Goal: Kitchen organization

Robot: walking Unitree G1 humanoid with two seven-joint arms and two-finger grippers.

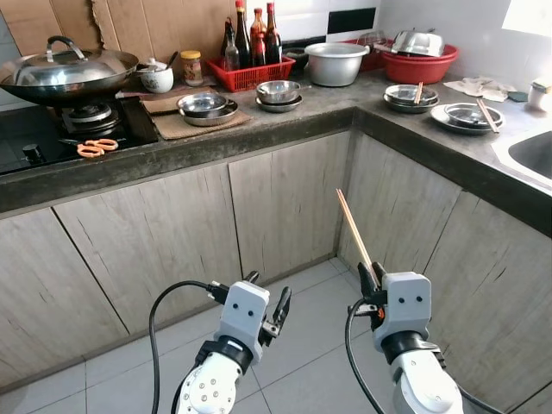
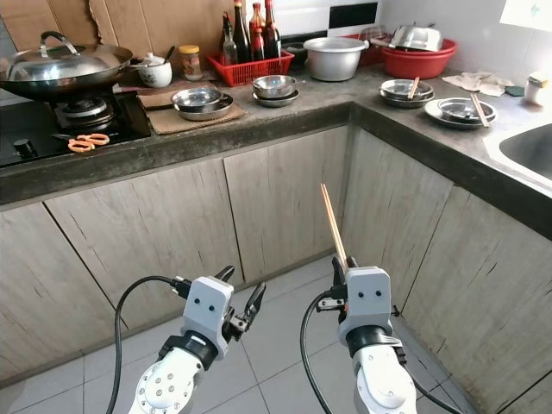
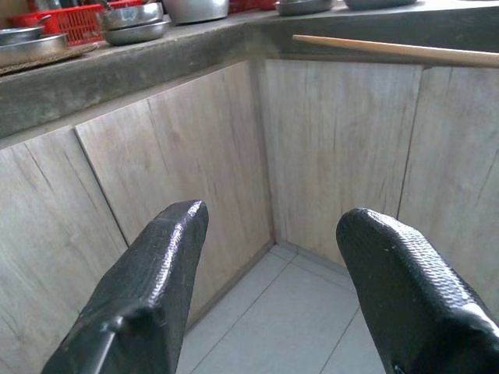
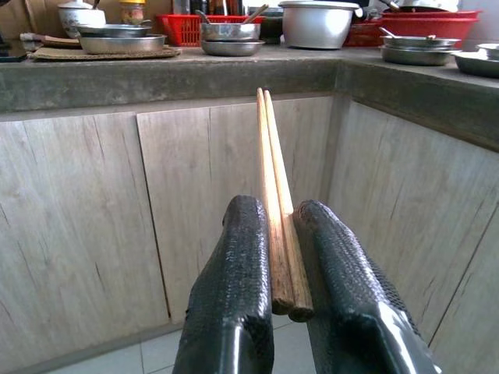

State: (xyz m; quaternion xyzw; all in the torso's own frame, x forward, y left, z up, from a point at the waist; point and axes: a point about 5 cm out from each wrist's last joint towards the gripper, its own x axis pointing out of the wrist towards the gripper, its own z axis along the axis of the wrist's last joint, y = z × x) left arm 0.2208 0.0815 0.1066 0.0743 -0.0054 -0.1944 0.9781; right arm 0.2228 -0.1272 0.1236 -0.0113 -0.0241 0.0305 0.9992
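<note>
In front of the cabinet doors, below the tabletop edge: both arms are raised, and the scene goes from them up to the tabletop.

Right gripper [image 4: 279, 234]: below the tabletop [image 1: 285, 129] corner, in front of the cabinet doors [image 1: 285, 198]; its fingers are narrow and clamp a pair of chopsticks [image 4: 274, 195] at the thick end.

Chopsticks, place: they point forward, nearly level, out of the right gripper, tilted a little toward the robot's left; the thin tips end lower than the tabletop edge.

Chopsticks, handling: wooden, light, stiff and thin. I judge that the two sticks can slide on each other or turn in the hold, because only the end is pinched. A hold nearer to the middle would be more steady; the long free part will swing if the arm moves fast.

Left gripper [image 1: 269, 310]: beside the right gripper, lower than the tabletop; its fingers are wide apart and hold nothing.

On the tabletop, near edge: steel bowls [image 1: 205, 107] on a mat, and more steel dishes to the right, two with chopsticks inside [image 1: 470, 115].

On the tabletop, far side: red basket [image 1: 250, 73] with bottles, a large steel pot [image 1: 335, 62], a red basin [image 1: 418, 62].

Left end of the tabletop: a wok with lid [image 1: 67, 73] on the stove.
</note>
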